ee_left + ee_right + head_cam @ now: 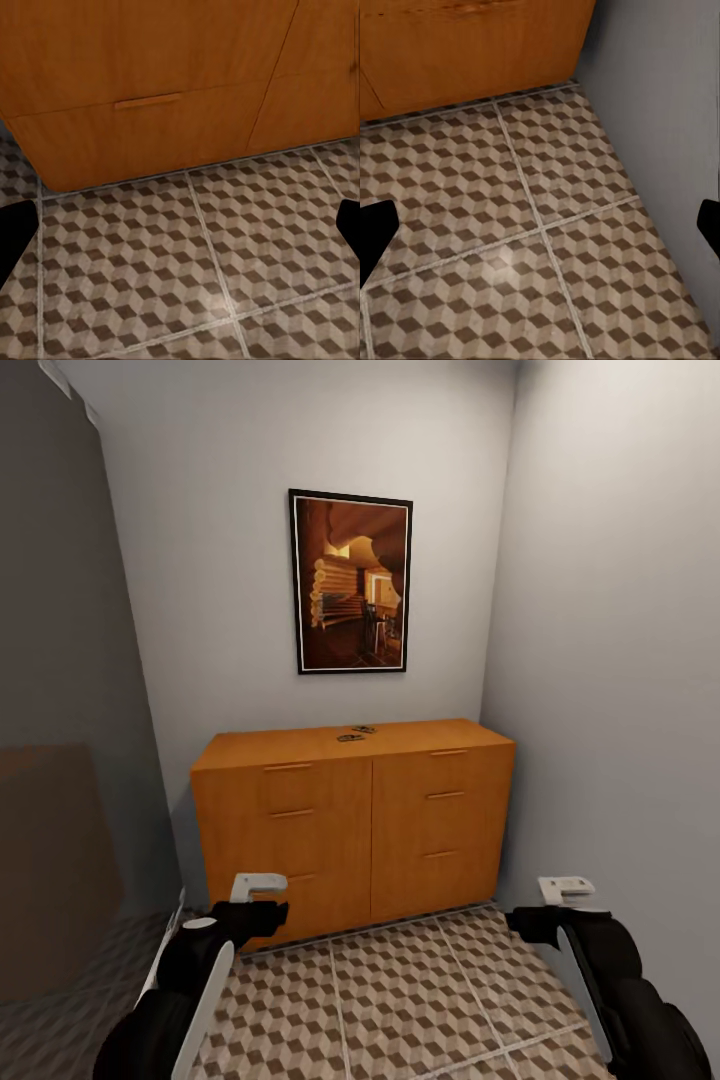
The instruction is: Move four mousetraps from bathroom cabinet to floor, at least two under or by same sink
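The cabinet (355, 820) is a wide, low orange-brown unit with slim bar handles, standing against the far wall. Two small dark mousetraps (364, 729) (350, 738) lie on its top near the middle. Both arms hang low in front of it, over the bathroom floor (400, 1000) with its cube-pattern tiles. My left gripper (255, 912) (180, 229) faces the cabinet's lower left drawer front (150, 97); it is open and holds nothing. My right gripper (545, 920) (540, 225) is open over bare tiles near the cabinet's right corner (577, 45).
A framed picture (351, 582) hangs above the cabinet. A grey wall (610, 710) (660, 112) runs close along the right, next to the right arm. A dark panel or door (55, 760) stands on the left. The nook is narrow.
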### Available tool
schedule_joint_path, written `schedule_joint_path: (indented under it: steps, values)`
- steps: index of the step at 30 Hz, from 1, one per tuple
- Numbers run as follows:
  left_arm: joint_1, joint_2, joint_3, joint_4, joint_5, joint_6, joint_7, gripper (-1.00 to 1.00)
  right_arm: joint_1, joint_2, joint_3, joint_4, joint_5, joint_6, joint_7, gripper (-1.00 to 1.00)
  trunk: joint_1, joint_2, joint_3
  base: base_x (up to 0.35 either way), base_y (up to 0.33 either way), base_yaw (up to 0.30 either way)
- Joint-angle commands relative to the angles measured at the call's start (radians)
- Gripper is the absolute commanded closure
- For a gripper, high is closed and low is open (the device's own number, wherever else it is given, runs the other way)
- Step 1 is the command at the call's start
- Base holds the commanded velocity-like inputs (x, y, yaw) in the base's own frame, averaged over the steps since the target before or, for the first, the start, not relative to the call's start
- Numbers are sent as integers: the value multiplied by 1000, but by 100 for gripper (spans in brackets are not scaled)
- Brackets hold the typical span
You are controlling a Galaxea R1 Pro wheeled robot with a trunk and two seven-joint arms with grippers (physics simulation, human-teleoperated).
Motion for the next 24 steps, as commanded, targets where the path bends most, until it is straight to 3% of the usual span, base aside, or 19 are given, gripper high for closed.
schedule_joint_path:
  steps: [1, 10, 17, 24]
  values:
    - [-14, -4, -1, -1, 7, 15, 9, -100, -11, 0, 1, -1, 7, 5, 3, -100, 0, -1, -1, 0, 0, 0]
    - [-84, -49, -6, -1, 7, 140, 14, -100, -99, 1, 1, -4, 8, 5, 3, -100, 0, -1, -1, 0, 0, 0]
    - [-89, -56, -50, -1, 6, 157, 17, -100, -141, 1, 1, -4, 8, 5, 3, -100, 0, -1, -1, 0, 0, 0]
    - [-89, -58, -74, -1, 6, 159, 16, -100, -149, 2, 1, -5, 8, 5, 2, -100, -27, 48, 21, 0, 0, 0]
